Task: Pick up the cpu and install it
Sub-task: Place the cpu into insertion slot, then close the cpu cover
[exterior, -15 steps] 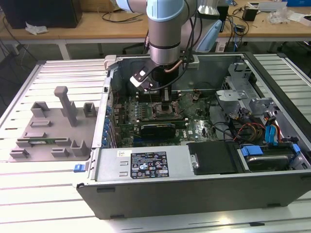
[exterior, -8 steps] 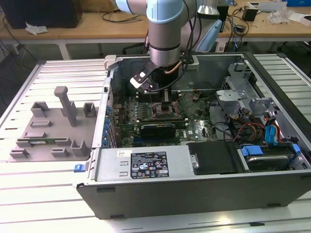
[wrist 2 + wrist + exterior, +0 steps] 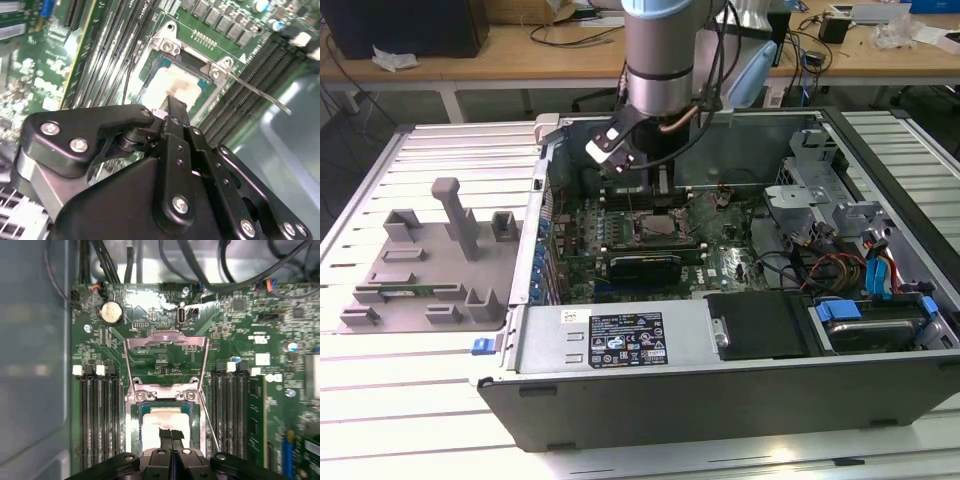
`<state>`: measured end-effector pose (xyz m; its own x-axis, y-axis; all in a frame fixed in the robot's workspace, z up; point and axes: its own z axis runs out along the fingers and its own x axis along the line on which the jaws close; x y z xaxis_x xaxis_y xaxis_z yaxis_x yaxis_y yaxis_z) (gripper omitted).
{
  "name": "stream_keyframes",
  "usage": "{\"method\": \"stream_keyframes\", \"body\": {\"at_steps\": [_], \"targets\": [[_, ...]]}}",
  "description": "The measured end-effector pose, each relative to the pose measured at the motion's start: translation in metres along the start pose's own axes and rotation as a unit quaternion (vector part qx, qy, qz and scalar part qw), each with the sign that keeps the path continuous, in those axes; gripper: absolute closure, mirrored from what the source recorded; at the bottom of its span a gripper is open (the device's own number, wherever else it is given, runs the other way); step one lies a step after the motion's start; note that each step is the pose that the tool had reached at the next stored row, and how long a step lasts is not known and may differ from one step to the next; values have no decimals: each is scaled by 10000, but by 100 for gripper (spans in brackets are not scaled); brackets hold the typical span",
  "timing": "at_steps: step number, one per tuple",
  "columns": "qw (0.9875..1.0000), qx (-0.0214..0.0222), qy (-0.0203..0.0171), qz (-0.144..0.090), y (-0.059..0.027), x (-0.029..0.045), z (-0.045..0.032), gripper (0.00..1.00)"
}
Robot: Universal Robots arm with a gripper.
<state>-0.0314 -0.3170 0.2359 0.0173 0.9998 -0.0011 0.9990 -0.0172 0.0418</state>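
The cpu [image 3: 159,421], a silver square with pale smears on top, lies flat in the motherboard's socket [image 3: 134,412]; the second wrist view shows the cpu [image 3: 172,82] there too. The socket's metal load plate [image 3: 166,346] stands swung open, and its thin wire lever [image 3: 260,92] is raised. My gripper [image 3: 171,432] hangs right over the chip's near edge, its two black fingers [image 3: 172,111] pressed together with nothing between them. In the exterior view the gripper [image 3: 658,192] is down inside the open computer case, above the socket [image 3: 655,228].
Rows of memory slots [image 3: 100,420] flank the socket, one holding a green memory stick [image 3: 256,415]. Case walls, cables [image 3: 830,265] and a drive cage [image 3: 880,300] surround the board. A grey fixture tray [image 3: 430,270] sits at the exterior view's left.
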Motion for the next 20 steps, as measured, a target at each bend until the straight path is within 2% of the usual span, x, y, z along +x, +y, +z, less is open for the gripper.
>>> {"method": "stream_keyframes", "body": {"at_steps": [7, 9, 20], "targets": [[10000, 0, -10, -1, 19, 4, -444, 89], [10000, -1, -9, 0, 20, 4, -466, 89], [10000, 0, -9, 0, 20, 4, -482, 89]]}}
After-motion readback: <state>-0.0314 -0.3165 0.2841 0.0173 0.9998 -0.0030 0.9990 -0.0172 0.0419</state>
